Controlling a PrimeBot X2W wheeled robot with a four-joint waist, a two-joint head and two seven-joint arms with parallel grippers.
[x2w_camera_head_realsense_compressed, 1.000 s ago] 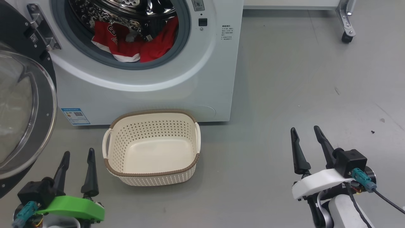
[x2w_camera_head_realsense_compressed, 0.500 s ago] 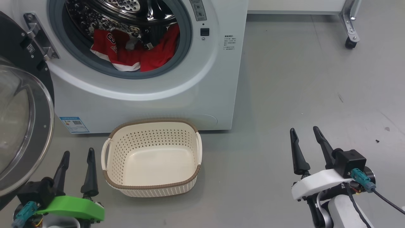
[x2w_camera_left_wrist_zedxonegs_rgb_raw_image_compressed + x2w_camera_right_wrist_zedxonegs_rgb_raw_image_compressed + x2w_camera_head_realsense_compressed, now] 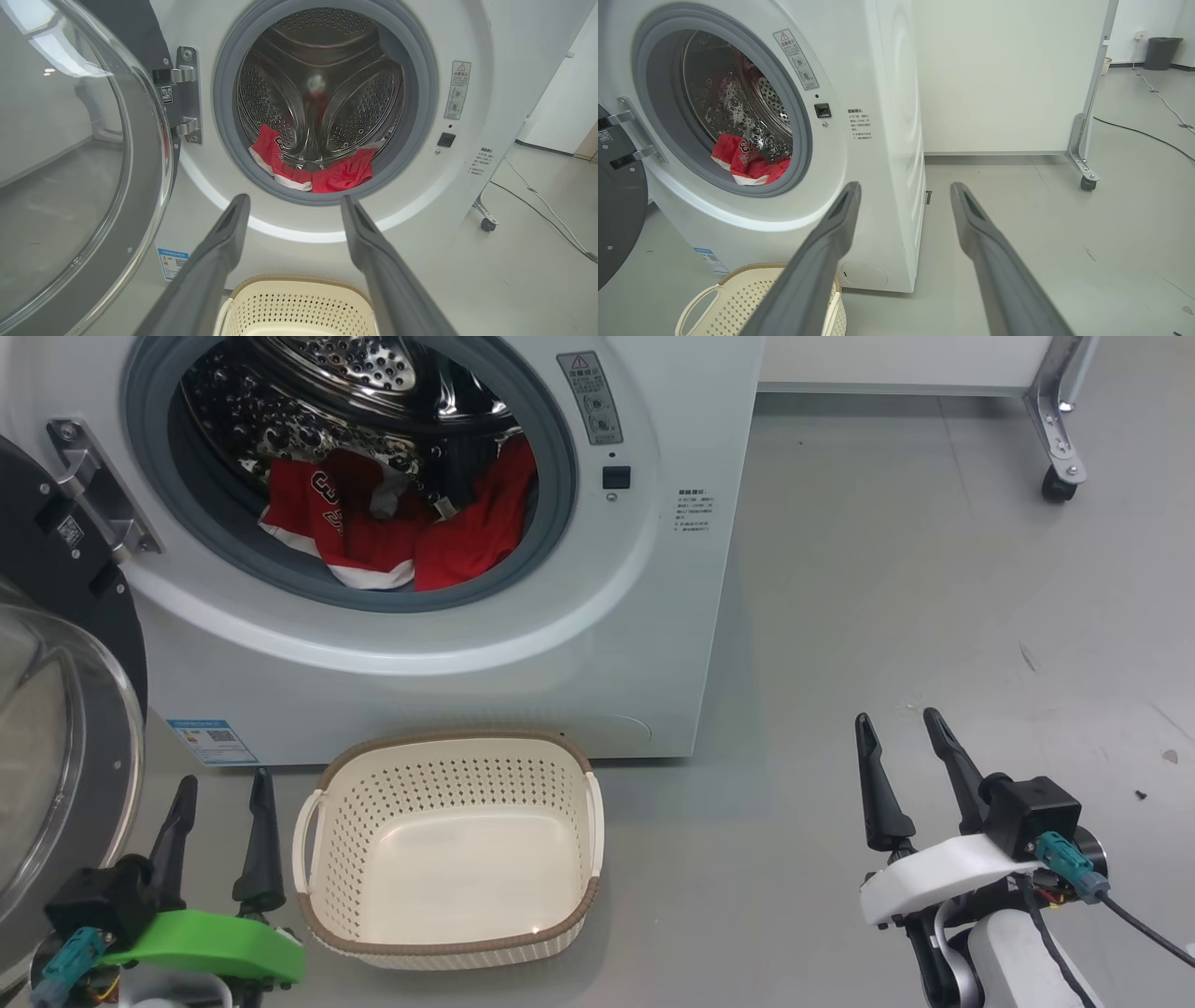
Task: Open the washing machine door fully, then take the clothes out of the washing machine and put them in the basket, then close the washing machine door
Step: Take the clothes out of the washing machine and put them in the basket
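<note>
The white washing machine (image 3: 607, 644) stands ahead with its door (image 3: 56, 747) swung wide to the left, the glass bowl facing me. Red clothes (image 3: 392, 537) with white trim lie at the bottom of the steel drum, also seen as clothes (image 3: 317, 175) in the left wrist view. The cream basket (image 3: 448, 739) sits empty on the floor before the machine. My left gripper (image 3: 224, 779) is open, low between the door and the basket, holding nothing. My right gripper (image 3: 898, 717) is open over bare floor, well right of the basket.
A wheeled metal leg (image 3: 1060, 485) of a white panel stands at the back right. A black cable (image 3: 1143, 135) runs over the grey floor (image 3: 887, 616) and a dark bin (image 3: 1162, 51) stands far off. The door's hinge (image 3: 93, 495) juts out at the left.
The head camera has shifted, so the machine and basket sit lower in its picture and more of the drum shows. Both grippers stay open and hold their places.
</note>
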